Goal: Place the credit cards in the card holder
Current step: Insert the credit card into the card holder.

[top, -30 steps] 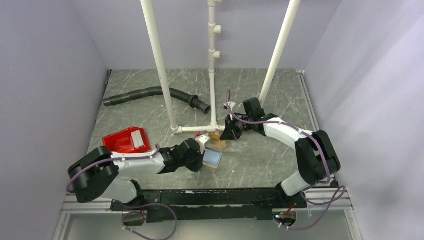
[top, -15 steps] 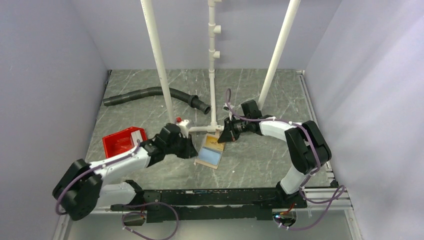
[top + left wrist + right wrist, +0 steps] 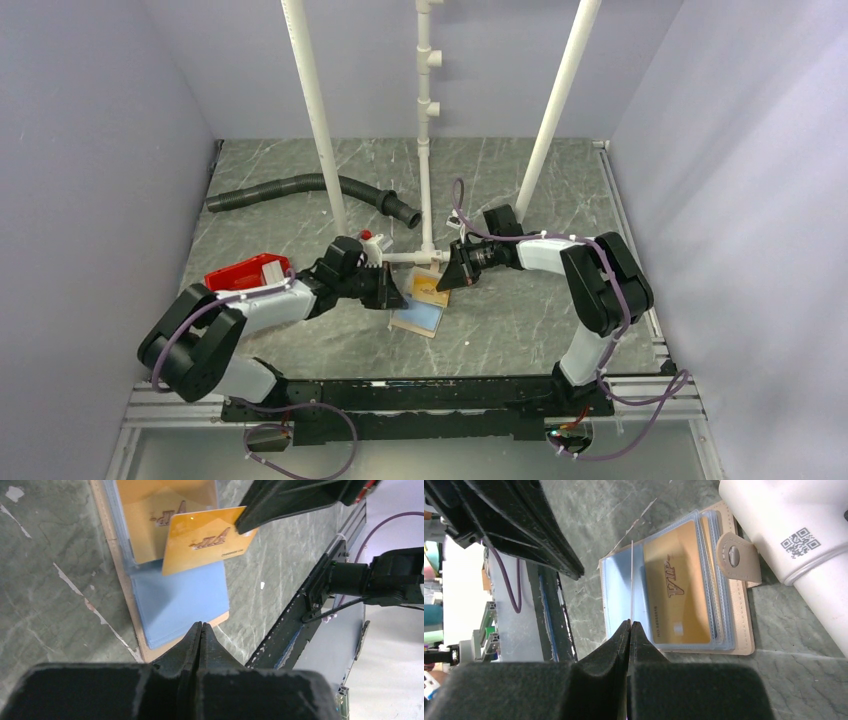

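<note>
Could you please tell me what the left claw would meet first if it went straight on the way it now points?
Probably the open card holder, whose blue pocket lies just ahead of the left claw; depth is unclear.

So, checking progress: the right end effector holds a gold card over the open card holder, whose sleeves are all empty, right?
Not all empty: the right wrist view shows one gold card tucked in a sleeve of the card holder. Otherwise yes, the right end effector holds a second gold card over the open holder.
</note>
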`<state>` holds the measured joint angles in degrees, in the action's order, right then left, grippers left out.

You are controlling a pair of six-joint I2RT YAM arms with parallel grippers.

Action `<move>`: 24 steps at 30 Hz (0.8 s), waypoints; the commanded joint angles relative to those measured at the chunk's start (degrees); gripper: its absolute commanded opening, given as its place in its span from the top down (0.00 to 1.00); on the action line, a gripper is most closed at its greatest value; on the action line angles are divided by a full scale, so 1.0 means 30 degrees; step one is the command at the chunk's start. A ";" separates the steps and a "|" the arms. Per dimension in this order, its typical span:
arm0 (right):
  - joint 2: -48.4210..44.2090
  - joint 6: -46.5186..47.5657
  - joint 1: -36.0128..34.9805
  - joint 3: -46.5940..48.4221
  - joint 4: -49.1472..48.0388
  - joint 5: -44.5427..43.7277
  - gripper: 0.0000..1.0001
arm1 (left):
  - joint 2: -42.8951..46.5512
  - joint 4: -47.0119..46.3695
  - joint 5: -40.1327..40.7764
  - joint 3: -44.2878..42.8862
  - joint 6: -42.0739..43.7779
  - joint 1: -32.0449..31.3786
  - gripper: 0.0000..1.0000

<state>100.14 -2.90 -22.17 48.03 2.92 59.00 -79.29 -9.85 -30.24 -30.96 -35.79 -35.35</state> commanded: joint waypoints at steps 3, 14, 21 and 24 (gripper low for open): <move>0.0198 0.0790 0.0058 0.0450 -0.0614 0.0717 1.00 | -0.2028 0.0625 0.0231 -0.0961 0.0467 -0.0015 0.98; 0.0497 0.1591 0.0037 0.0495 -0.0410 0.0410 1.00 | -0.3183 0.1383 0.1120 -0.0115 0.0446 -0.0022 0.99; 0.0399 0.1683 0.0044 0.0640 -0.0362 -0.0146 1.00 | -0.3072 0.1415 0.1217 0.0164 0.0418 -0.0022 0.99; 0.0524 0.1999 0.0053 0.1006 0.0220 -0.0477 1.00 | -0.3018 0.1401 0.1188 0.0213 0.0391 -0.0022 1.00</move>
<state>101.58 0.45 -22.17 48.21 3.40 58.41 -88.44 -8.34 -29.32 -31.99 -35.66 -35.33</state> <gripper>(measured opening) 0.007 0.014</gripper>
